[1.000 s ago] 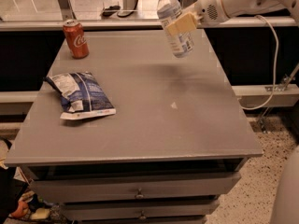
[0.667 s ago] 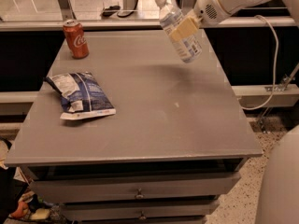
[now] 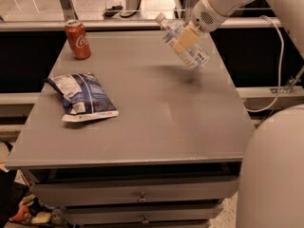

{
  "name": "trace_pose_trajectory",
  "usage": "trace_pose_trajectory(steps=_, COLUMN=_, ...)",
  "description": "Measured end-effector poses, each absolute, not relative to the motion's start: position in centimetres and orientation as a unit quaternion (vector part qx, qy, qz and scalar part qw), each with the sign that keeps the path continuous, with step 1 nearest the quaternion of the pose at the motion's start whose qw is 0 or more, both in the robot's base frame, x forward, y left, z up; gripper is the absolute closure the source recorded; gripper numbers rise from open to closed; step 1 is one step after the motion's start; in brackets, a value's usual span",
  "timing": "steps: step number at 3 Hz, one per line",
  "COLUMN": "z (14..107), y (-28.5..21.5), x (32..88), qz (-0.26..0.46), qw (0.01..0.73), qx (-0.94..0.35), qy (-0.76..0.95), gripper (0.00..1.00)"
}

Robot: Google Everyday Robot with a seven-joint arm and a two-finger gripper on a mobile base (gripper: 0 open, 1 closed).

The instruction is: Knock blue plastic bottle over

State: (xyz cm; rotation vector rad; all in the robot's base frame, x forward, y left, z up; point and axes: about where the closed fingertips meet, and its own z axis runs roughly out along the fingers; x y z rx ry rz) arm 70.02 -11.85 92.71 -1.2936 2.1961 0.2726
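Blue plastic bottle (image 3: 195, 56) leans far steeper than a second ago, cap up-left, base low over the counter's (image 3: 156, 113) back right part. The gripper (image 3: 184, 38) is clamped around its middle and has moved down. Snack bag (image 3: 83, 98) and Coca-Cola can (image 3: 78, 39) lie unchanged.

Just right of centre, the gripper (image 3: 183, 39), in smooth white and beige casing, is lying against the blue plastic bottle (image 3: 198, 57), which is showing clear, glossy plastic. The desk (image 3: 156, 122) is looking matt grey, the can (image 3: 78, 39) is gleaming like metal, and the snack bag (image 3: 84, 99) is shining, crinkled.
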Motion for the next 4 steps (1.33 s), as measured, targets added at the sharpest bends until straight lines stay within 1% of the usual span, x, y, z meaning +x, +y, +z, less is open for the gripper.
trace_pose_trajectory(steps=1, z=89.9, y=-10.4, x=70.2, qz=0.101, qw=0.226, qx=-0.511, qy=0.824, gripper=1.0)
trace_pose_trajectory(steps=2, z=88.3, y=-9.4, x=70.3, qz=0.111, qw=0.202, qx=-0.522, qy=0.821, gripper=1.0)
trace_pose_trajectory(steps=3, z=85.9, y=-7.3, x=70.8, qz=0.142, qw=0.196, qx=-0.532, qy=0.811, gripper=1.0)
trace_pose_trajectory(steps=4, z=84.6, y=-5.8, x=71.0, qz=0.159, qw=0.197, qx=-0.539, qy=0.804, gripper=0.98)
